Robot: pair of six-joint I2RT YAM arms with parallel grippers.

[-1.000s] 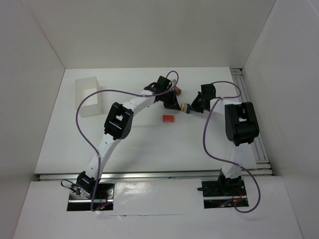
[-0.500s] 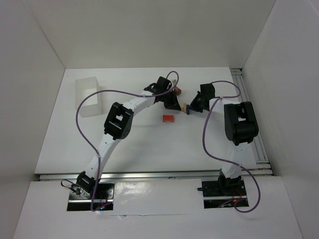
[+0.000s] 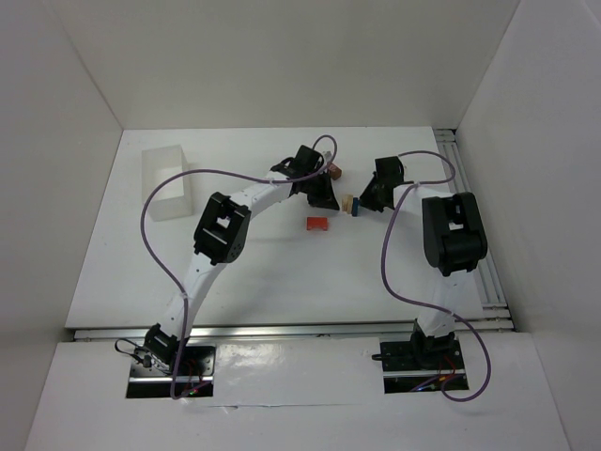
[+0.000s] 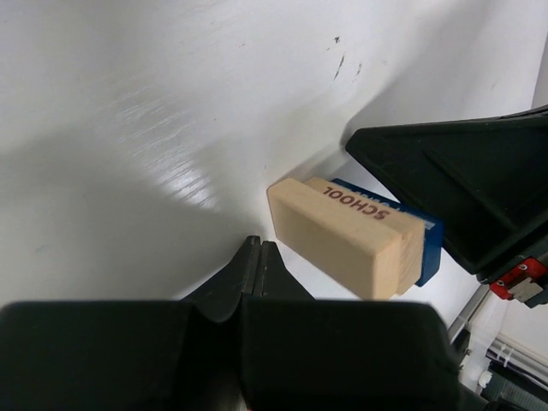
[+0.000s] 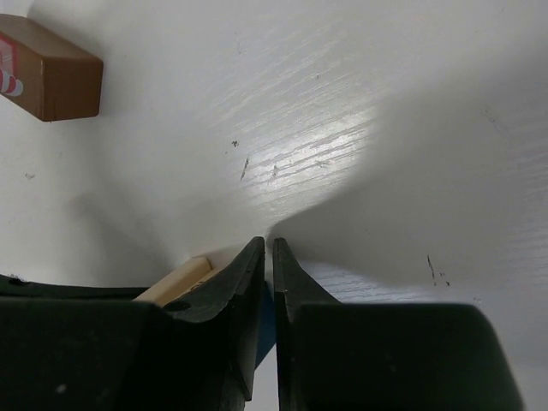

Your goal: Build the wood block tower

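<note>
White-walled table [image 3: 122, 272] carries one brown block [image 5: 51, 68], two pale blocks [image 4: 342, 235], one blue block [image 4: 428, 244], one orange-red block [image 3: 317, 223], one tub [image 3: 164, 183]; left gripper [image 4: 259, 248] closed empty, right gripper [image 5: 267, 244] barely parted.

Bright, even light overall; glare streaks and soft shadows on the table [image 5: 342, 141] in wrist views.

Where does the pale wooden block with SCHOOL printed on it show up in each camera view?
Top external: the pale block sits mid-table, up and right of the orange-red block.
Left wrist: the pale block lies centre right, with its lettering visible.
Right wrist: only an end of the pale block peeks out at lower left.
Shared landmark: the blue block, flush against it.
</note>
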